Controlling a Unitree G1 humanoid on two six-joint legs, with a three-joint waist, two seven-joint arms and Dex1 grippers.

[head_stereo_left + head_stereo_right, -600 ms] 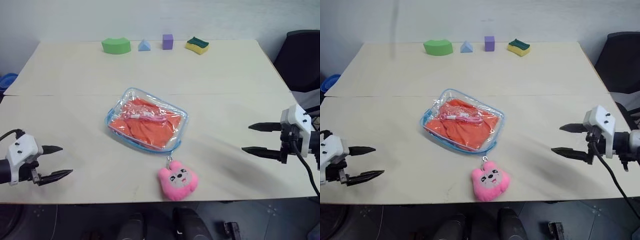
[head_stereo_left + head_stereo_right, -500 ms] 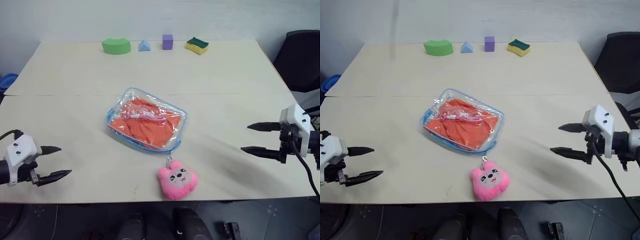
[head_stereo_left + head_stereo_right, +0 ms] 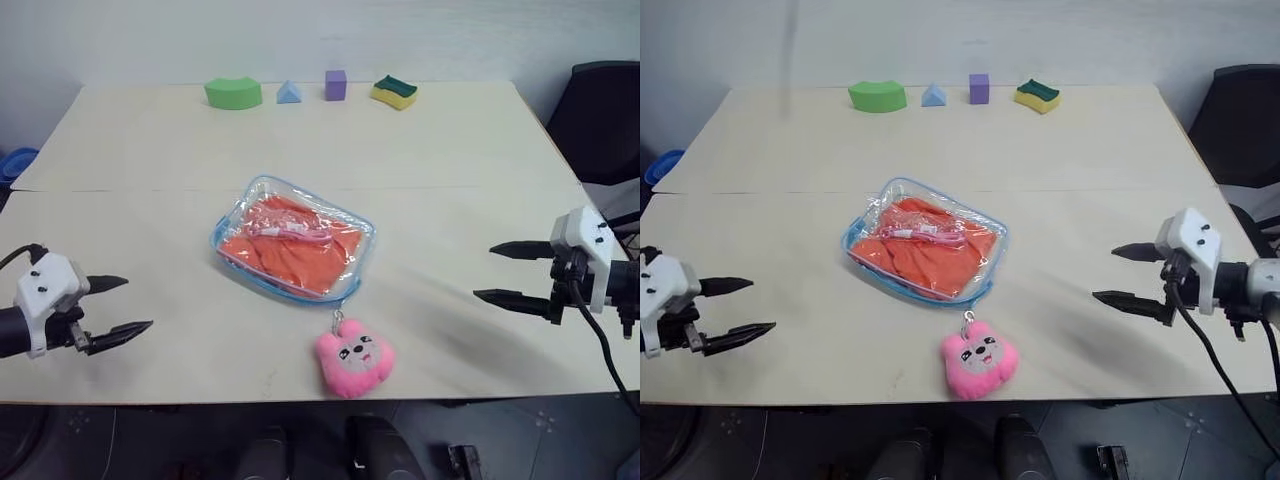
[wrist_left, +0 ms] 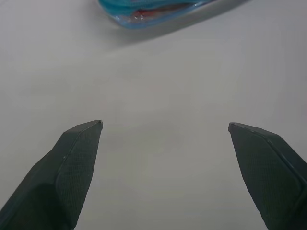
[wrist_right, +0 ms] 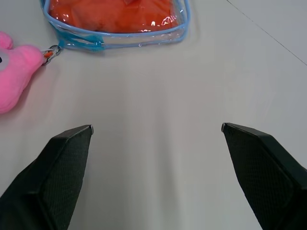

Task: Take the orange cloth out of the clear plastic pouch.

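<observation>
The clear plastic pouch (image 3: 293,240) with blue trim lies flat in the middle of the table, and the orange cloth (image 3: 290,252) is folded inside it. A pink plush charm (image 3: 355,364) hangs off its near corner on a short chain. My left gripper (image 3: 118,306) hovers open over the table's near left edge, well clear of the pouch. Over the near right edge my right gripper (image 3: 503,272) is open too, pointing toward the pouch with bare table between. The right wrist view shows the pouch (image 5: 115,19) and charm (image 5: 14,76) ahead of the fingers.
Along the table's far edge stand a green foam arch (image 3: 232,92), a blue triangle block (image 3: 289,91), a purple cube (image 3: 335,84) and a yellow-green sponge (image 3: 394,91). A black chair (image 3: 600,120) is at the right. A seam crosses the table (image 3: 450,140) just behind the pouch.
Both grippers have edged inward toward the pouch, the left one also slightly up the picture. Pouch, cloth and charm lie where they were.
</observation>
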